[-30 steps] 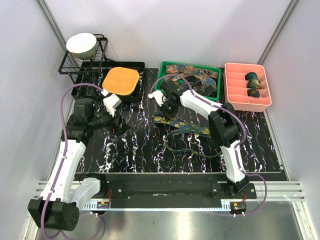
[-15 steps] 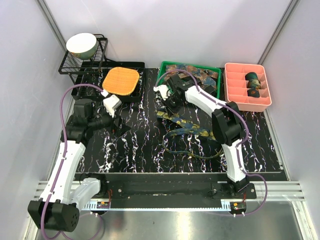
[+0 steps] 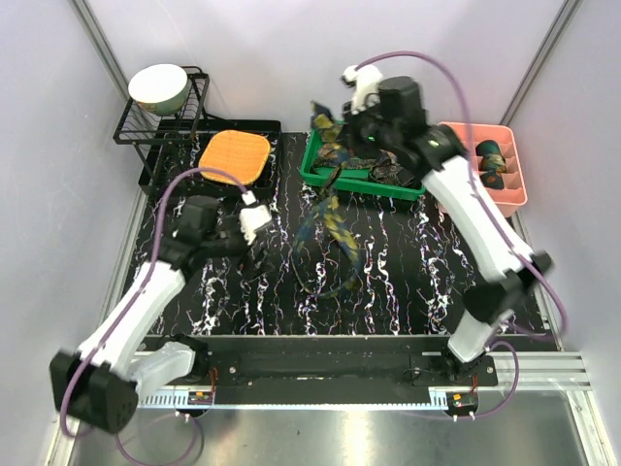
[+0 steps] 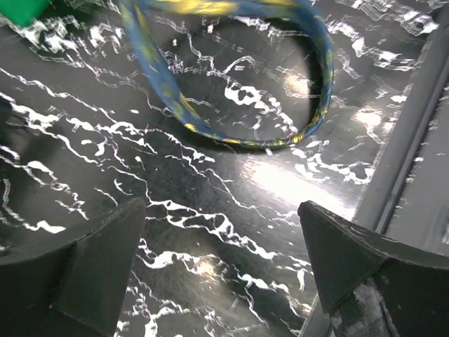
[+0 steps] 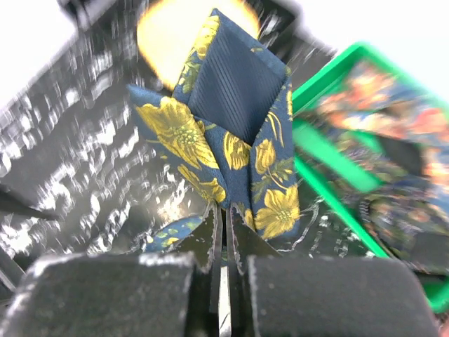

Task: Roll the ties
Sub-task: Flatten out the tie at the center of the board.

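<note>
I have the right gripper [image 5: 223,242] pinched tight on the wide end of a navy floral tie [image 5: 231,133], held high above the black marbled mat [image 3: 408,262]. The rest of the strip hangs straight down from the jaws and trails into a slack loop on the mat below. The left gripper [image 4: 221,274] hovers low with its fingers spread wide and empty, and that loop lies just ahead of them. Two rolled ties [image 3: 491,153] already sit in the pink divided tray [image 3: 456,136] off to the right gripper's right side. This one is wholly unrolled, and more loose ties [image 3: 393,175] wait in the green tray [image 3: 315,175] directly under the raised wrist, so I judge most of the work remains. An orange waffle pad [image 3: 235,155] lies beyond the left gripper, with a bowl [image 3: 158,85] on a wire rack [image 3: 136,131] farther off. Nothing blocks the mat between the arms.
</note>
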Robot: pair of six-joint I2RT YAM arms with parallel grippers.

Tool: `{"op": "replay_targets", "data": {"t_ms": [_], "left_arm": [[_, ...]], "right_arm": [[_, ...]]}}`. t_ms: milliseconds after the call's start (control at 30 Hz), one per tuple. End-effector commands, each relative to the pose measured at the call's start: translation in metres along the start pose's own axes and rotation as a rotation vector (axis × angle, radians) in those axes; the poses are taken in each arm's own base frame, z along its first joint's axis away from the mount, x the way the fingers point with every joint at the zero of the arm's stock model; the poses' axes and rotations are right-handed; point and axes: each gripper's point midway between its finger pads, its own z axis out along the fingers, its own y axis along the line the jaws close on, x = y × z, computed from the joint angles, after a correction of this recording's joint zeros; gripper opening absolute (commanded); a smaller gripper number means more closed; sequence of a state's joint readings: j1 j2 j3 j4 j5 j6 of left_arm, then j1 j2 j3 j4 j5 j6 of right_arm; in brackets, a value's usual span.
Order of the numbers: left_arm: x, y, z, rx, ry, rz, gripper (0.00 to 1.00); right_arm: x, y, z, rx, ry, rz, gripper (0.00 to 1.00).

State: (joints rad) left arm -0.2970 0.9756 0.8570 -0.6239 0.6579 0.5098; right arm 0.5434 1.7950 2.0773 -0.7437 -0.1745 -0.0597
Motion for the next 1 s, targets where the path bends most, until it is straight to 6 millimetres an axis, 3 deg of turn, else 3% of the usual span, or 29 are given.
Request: {"op": "replay_targets", "data": {"t_ms": [0, 33, 67, 133, 167, 233, 267, 300, 367, 433, 500, 533, 600, 633, 700, 767, 833, 867, 967], "left_arm": [[0.010, 0.052, 0.037, -0.167, 0.066, -0.054, 0.97], [0.009, 0.057, 0.045, -0.176, 0.059, -0.081, 0.97], [0.008, 0.059, 0.051, -0.170, 0.065, -0.088, 0.97], [0.016, 0.053, 0.074, -0.119, 0.112, -0.097, 0.97], [0.017, 0.050, 0.081, -0.104, 0.118, -0.101, 0.98], [0.009, 0.035, 0.095, -0.020, 0.095, -0.112, 0.98], [0.007, 0.030, 0.100, -0.006, 0.093, -0.103, 0.98], [0.006, 0.020, 0.107, 0.014, 0.100, -0.082, 0.98], [0.004, 0.017, 0.117, 0.029, 0.092, -0.079, 0.99], [-0.008, 0.019, 0.128, 0.031, 0.062, -0.104, 0.99], [-0.002, 0.027, 0.144, 0.027, 0.106, -0.145, 0.98], [-0.019, 0.036, 0.149, 0.012, 0.084, -0.137, 0.97], [-0.018, 0.048, 0.164, -0.006, 0.114, -0.146, 0.95], [-0.033, 0.055, 0.168, -0.011, 0.089, -0.129, 0.92], [-0.031, 0.056, 0.183, -0.001, 0.118, -0.106, 0.90], [-0.048, 0.064, 0.193, -0.022, 0.104, -0.045, 0.89], [-0.044, 0.062, 0.211, -0.006, 0.134, -0.040, 0.89], [-0.057, 0.069, 0.217, -0.021, 0.121, -0.031, 0.89], [-0.035, 0.070, 0.243, -0.021, 0.217, -0.032, 0.88]], "right_arm": [[-0.008, -0.019, -0.054, 0.190, -0.092, 0.107, 0.00], [-0.008, -0.023, -0.064, 0.215, -0.103, 0.110, 0.00], [-0.014, -0.030, -0.087, 0.268, -0.142, 0.107, 0.00], [-0.001, -0.041, -0.101, 0.318, -0.133, 0.115, 0.00], [-0.004, -0.049, -0.123, 0.364, -0.167, 0.117, 0.00], [0.018, -0.061, -0.131, 0.420, -0.131, 0.103, 0.00], [0.020, -0.066, -0.148, 0.450, -0.148, 0.105, 0.00], [0.041, -0.079, -0.150, 0.484, -0.101, 0.117, 0.00], [0.053, -0.083, -0.163, 0.499, -0.103, 0.129, 0.00], [0.074, -0.088, -0.163, 0.513, -0.066, 0.146, 0.00], [0.083, -0.092, -0.168, 0.524, -0.061, 0.170, 0.00], [0.083, -0.092, -0.170, 0.522, -0.064, 0.176, 0.00], [0.085, -0.092, -0.172, 0.521, -0.061, 0.184, 0.00], [0.085, -0.093, -0.174, 0.524, -0.067, 0.192, 0.00], [0.088, -0.093, -0.176, 0.524, -0.057, 0.199, 0.00], [0.089, -0.094, -0.179, 0.529, -0.059, 0.207, 0.00], [0.093, -0.095, -0.180, 0.533, -0.051, 0.214, 0.00], [0.094, -0.097, -0.183, 0.543, -0.051, 0.221, 0.00], [0.096, -0.100, -0.188, 0.559, -0.053, 0.226, 0.00]]}}
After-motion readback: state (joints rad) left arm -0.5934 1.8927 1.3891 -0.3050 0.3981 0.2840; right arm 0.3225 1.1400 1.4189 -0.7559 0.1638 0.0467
